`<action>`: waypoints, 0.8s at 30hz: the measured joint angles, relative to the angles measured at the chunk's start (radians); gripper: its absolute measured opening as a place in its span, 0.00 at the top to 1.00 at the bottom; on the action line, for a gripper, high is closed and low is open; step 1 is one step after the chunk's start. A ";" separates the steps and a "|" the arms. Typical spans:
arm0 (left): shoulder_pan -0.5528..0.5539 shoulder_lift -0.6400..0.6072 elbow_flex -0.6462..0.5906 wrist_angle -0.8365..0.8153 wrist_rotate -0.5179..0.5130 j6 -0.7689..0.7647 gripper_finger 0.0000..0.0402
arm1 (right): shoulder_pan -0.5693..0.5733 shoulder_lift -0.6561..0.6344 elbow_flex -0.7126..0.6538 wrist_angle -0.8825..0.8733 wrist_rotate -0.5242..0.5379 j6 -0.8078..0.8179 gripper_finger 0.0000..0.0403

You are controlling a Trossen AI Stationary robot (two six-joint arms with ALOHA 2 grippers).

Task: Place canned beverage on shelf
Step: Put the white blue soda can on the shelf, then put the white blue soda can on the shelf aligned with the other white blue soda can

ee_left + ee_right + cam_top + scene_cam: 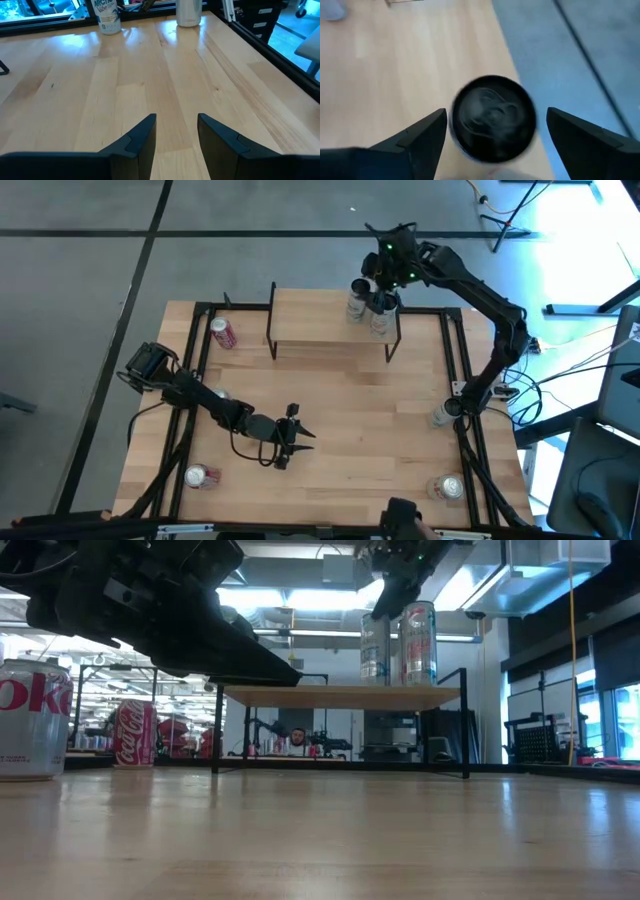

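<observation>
The shelf point(320, 320) stands at the table's far side, a light plank on thin black legs. Two silver cans point(375, 648) point(418, 643) stand upright on the plank's right part. My right gripper point(392, 602) hangs open just above them. In the right wrist view its fingers point(427, 135) stand on either side of one can's dark top point(492, 117), apart from it; which of the two cans this is, I cannot tell. My left gripper point(176, 130) is open low over the middle of the table point(330, 410), with nothing between its fingers.
A red can point(222, 332) stands at the table's far left, and a pale can point(200, 476) stands at the near left. Two more cans point(443, 415) point(447, 487) are along the right edge. Bare wood lies between the shelf and my left gripper point(295, 435).
</observation>
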 joint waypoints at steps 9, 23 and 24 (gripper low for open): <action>0.007 0.000 0.000 0.000 0.000 0.007 0.66 | 0.082 -0.112 0.000 -0.070 0.052 0.070 0.19; -0.002 0.000 0.000 0.004 0.087 0.006 0.66 | 0.417 -0.247 -0.118 -0.332 0.128 0.412 0.19; -0.008 0.000 0.000 0.004 0.085 -0.010 0.66 | 0.445 -0.261 -0.154 -0.333 0.154 0.440 0.19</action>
